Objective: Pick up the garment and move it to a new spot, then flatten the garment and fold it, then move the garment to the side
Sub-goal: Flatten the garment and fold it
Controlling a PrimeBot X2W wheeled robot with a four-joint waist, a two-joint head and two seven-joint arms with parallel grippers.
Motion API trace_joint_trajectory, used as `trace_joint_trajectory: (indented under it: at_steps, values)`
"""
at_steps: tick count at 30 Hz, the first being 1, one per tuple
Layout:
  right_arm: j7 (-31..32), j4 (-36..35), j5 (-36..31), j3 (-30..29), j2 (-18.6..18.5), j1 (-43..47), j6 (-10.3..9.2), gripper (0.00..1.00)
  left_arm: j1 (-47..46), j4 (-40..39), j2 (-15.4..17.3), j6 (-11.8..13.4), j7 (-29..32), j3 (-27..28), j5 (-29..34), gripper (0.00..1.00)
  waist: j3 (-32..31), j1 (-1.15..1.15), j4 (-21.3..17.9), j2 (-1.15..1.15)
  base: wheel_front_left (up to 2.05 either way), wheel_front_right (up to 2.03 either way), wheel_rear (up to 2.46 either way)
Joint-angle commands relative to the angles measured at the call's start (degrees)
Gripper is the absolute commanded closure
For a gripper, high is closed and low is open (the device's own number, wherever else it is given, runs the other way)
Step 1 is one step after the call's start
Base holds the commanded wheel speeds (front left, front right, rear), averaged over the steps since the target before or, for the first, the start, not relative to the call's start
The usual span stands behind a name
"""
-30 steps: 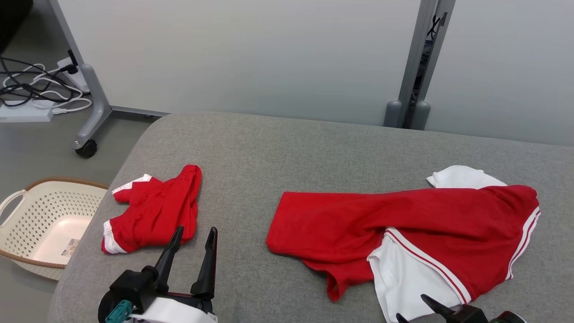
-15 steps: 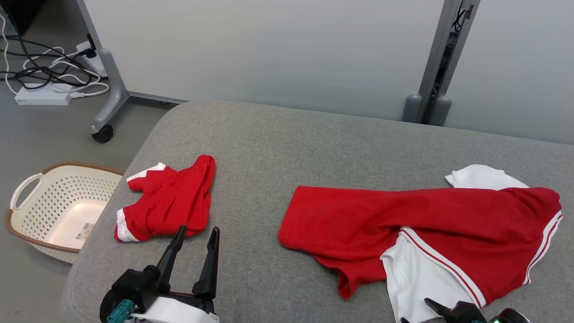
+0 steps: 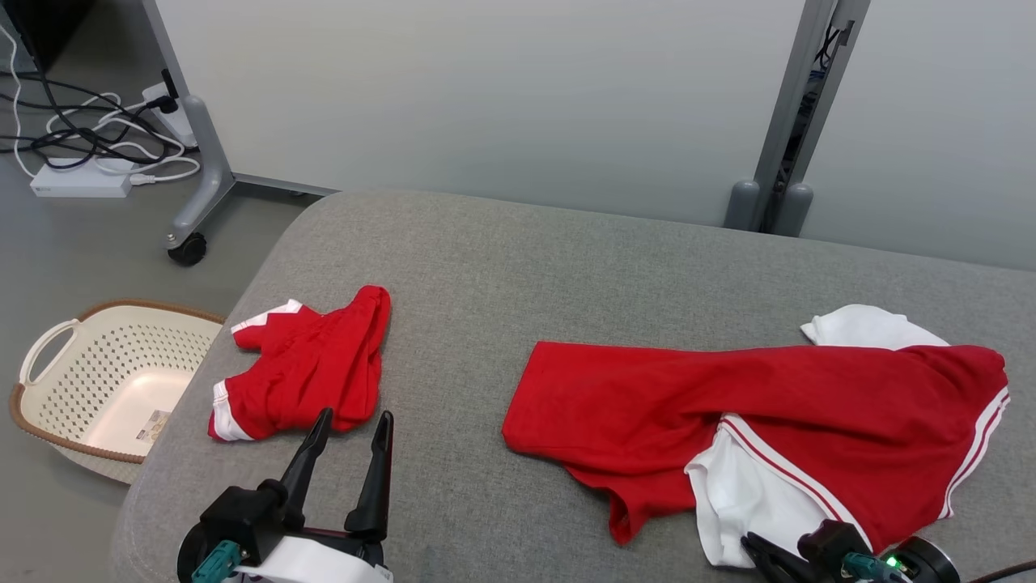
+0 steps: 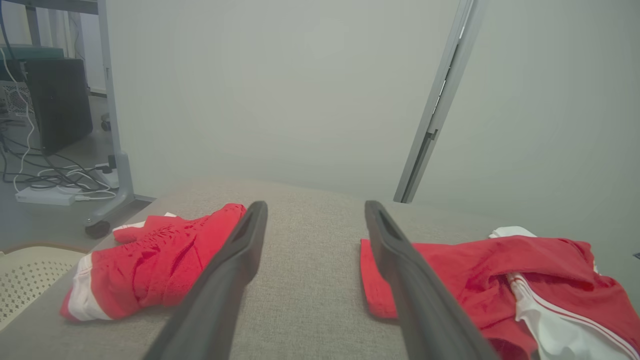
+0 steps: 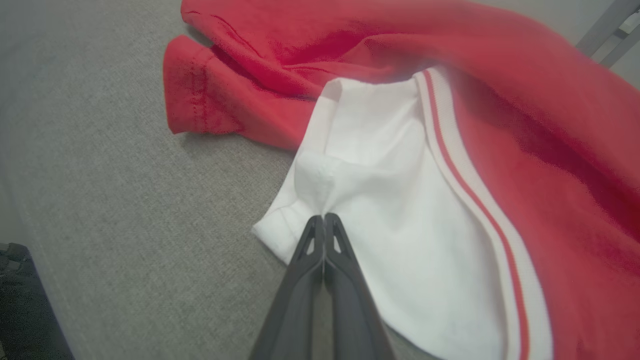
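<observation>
White sleeve (image 5: 370, 165) of the red shirt (image 3: 728, 397) lies right at the tips of the right tool (image 5: 324, 216), pressed together on a thin fold; so small a bite may slip when lifted, while the left tool (image 3: 354, 414) stands spread, empty, shirt to its right

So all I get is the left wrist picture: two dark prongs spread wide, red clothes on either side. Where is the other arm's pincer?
Observer: The right pincer is down on the white sleeve at the near edge of the bigger red shirt.
Operator: Spread wide too?
Observer: No, shut, tips together, the white cloth puckered at them.
Operator: And that cream holey thing at my bottom left?
Observer: A basket with a brown rim and loop handle, standing on the floor beside the grey cushion.
</observation>
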Motion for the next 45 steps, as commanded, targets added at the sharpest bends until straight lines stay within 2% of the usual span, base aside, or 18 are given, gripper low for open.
trace_joint_trajectory:
  at_steps: [1,7,18,23,27,37,43,45]
  values:
    - [-0.3,-1.0,0.4,0.0,-0.5,-0.5,-0.02,1.00,0.0,-0.1,0.2,-0.1,-0.1,0.2,0.3,0.00,-0.7,0.00,-0.5,0.00,0.00,0.00,0.00]
    - [-0.3,-7.4,-1.7,-2.0,-1.9,-1.3,-0.02,1.00,1.0,-0.4,0.2,0.4,-0.1,0.3,-0.1,0.00,-2.5,0.00,-2.0,0.00,0.00,0.00,0.00]
    - [-0.3,-23.8,-9.2,-12.8,-6.1,-1.0,-0.02,1.00,1.3,-0.7,0.2,0.9,-0.1,0.0,-0.5,0.00,-3.6,0.00,-3.4,0.00,0.00,0.00,0.00]
    - [1.7,-30.5,-11.5,-17.6,-7.8,-0.4,-0.02,1.00,1.6,-0.8,0.2,1.1,-0.1,-0.1,-0.7,0.00,-4.1,0.00,-3.0,0.00,0.00,0.00,0.00]
    - [5.3,-38.6,-13.3,-21.1,-9.0,1.4,-0.02,1.00,2.2,-0.7,0.2,1.2,-0.1,0.4,-0.7,0.00,-4.7,0.00,-3.4,0.00,0.00,0.00,0.00]
    - [13.8,-57.7,-14.5,-22.2,-9.8,2.8,-0.02,1.00,3.0,-0.9,0.2,1.8,-0.1,0.3,-1.2,0.00,-6.7,0.00,-5.8,0.00,0.00,0.00,0.00]
    - [18.6,-64.3,-10.5,-21.4,-9.6,0.0,-0.03,1.00,3.3,-1.2,0.2,2.0,-0.1,-0.6,-1.7,0.00,-6.9,0.00,-6.1,0.00,0.00,0.00,0.00]
    - [19.9,-64.4,-9.9,-22.0,-10.9,-1.8,-0.03,1.00,3.1,-1.2,0.2,1.9,-0.1,-1.3,-1.7,0.00,-6.6,0.00,-5.6,0.00,0.00,0.00,0.00]
